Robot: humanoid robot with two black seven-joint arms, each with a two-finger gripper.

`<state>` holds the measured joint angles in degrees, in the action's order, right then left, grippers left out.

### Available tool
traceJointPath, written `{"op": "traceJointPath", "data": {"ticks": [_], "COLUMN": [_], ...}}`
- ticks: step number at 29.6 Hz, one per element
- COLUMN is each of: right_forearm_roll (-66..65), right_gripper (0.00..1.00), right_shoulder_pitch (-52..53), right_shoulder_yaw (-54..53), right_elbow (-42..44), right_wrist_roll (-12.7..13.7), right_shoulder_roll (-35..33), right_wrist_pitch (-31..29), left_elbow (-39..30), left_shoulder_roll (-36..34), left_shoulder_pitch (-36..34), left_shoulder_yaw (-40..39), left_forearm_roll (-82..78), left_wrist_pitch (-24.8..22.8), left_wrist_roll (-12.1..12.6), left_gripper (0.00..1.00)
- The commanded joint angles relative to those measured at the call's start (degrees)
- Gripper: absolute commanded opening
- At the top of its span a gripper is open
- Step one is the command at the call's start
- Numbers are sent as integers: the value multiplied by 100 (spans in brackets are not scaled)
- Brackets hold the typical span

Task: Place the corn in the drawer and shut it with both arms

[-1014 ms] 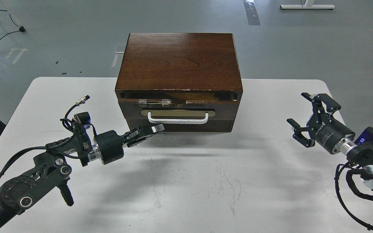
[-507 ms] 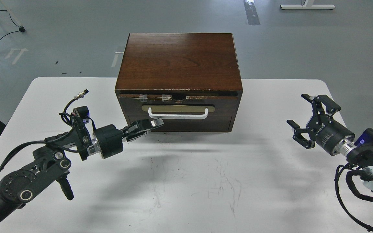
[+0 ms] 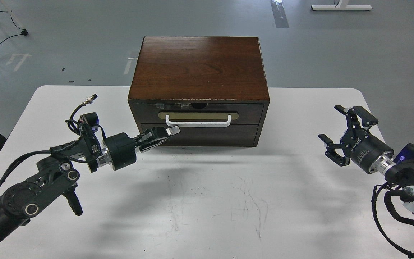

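Observation:
The dark brown drawer (image 3: 253,113) with its white bar handle (image 3: 198,123) sits flush in the wooden cabinet (image 3: 198,66). My left gripper (image 3: 169,132) is shut and empty, its tips touching the cabinet front just below the handle's left end. My right gripper (image 3: 334,126) is open and empty, hovering over the table well to the right of the cabinet. The corn is out of view.
The cabinet stands at the back middle of the white table (image 3: 207,201). A plain lower drawer front (image 3: 221,136) lies under the handled one. Grey floor, cables and furniture legs lie beyond the table.
The drawer has slid from slightly open to flush with the cabinet. My left gripper moved forward with it against the front. The right arm has barely moved.

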<state>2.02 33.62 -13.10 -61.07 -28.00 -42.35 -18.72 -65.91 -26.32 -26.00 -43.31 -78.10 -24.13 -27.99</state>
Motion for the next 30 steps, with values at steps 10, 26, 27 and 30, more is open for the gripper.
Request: {"op": "traceJointPath", "data": {"ticks": [10,26,27,30], "right_forearm_roll": [0,9,9,9], "right_gripper": [100,100,100,100], "right_shoulder_pitch": [-5,13,13,21], "right_shoulder_yaw": [-44,-448,-526,-623], "right_elbow": [-10,34,34,34], "right_wrist_roll": [0,0,0,0], "right_shoulder_roll": [-10,165,227,350], "right_wrist_pitch": [0,166,272,465], "left_elbow": [-702,-1373,-1320,-1197], "left_shoulder_roll": [-504,-1867,-1868,-1868], "left_shoulder_pitch": [350,771,868,1078], "left_shoulder_yaw": [-11,-591,-626,-662], "left_forearm_roll": [162,4556,4776,5189], "left_wrist_pitch": [-387,-387,-321,-6], "left_wrist_roll": [-1,-1,-1,-1], "left_gripper": [0,100,100,100]}}
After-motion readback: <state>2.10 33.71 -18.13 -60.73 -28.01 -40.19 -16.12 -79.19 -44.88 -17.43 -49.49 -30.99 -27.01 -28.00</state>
